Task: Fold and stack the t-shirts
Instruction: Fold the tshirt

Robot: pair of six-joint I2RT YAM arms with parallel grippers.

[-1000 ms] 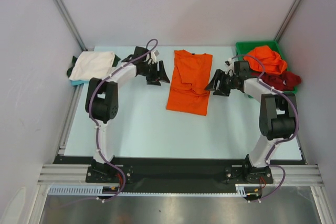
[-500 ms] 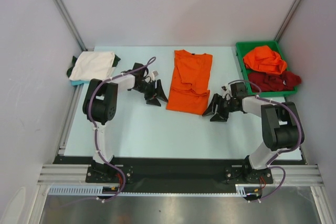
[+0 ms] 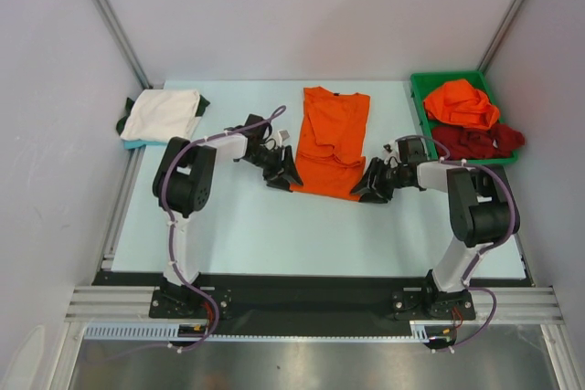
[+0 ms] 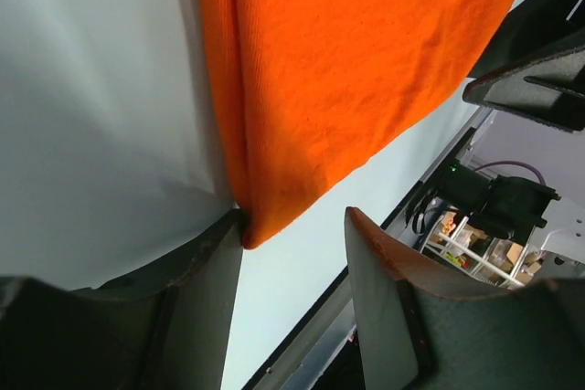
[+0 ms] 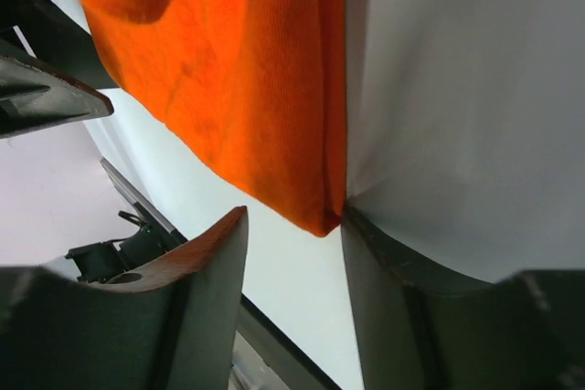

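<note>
**Top view.** The orange t-shirt (image 3: 331, 139) lies flat at mid-desk (image 3: 247, 226). It is already narrowed to a long strip, collar far and hem near. The left gripper (image 3: 283, 173) sits low at the near-left hem corner and the right gripper (image 3: 368, 189) at the near-right corner. Judgement: the pair is placed to lift the hem together and carry it far, halving the length.

A folded white t-shirt (image 3: 163, 114) rests at far left on darker cloth (image 3: 122, 121), well apart, and is probably the stack site. At far right the green bin (image 3: 422, 89) holds a second orange t-shirt (image 3: 460, 102). A dark red t-shirt (image 3: 475, 141) hangs over its right rim. Nothing lies between either gripper and the hem.

**Left wrist view.** The jaws are spread. The shirt corner (image 4: 274, 198) points into the gap and touches one finger (image 4: 196, 271). The other finger stands clear of the cloth, so nothing is pinched yet.

**Right wrist view.** The arrangement is mirrored. The jaws are spread, and the corner (image 5: 311, 198) touches one finger (image 5: 393, 280) and stands apart from the other.

Judgement: the folded edge is layered, so a shallow close could catch only the upper ply.
</note>
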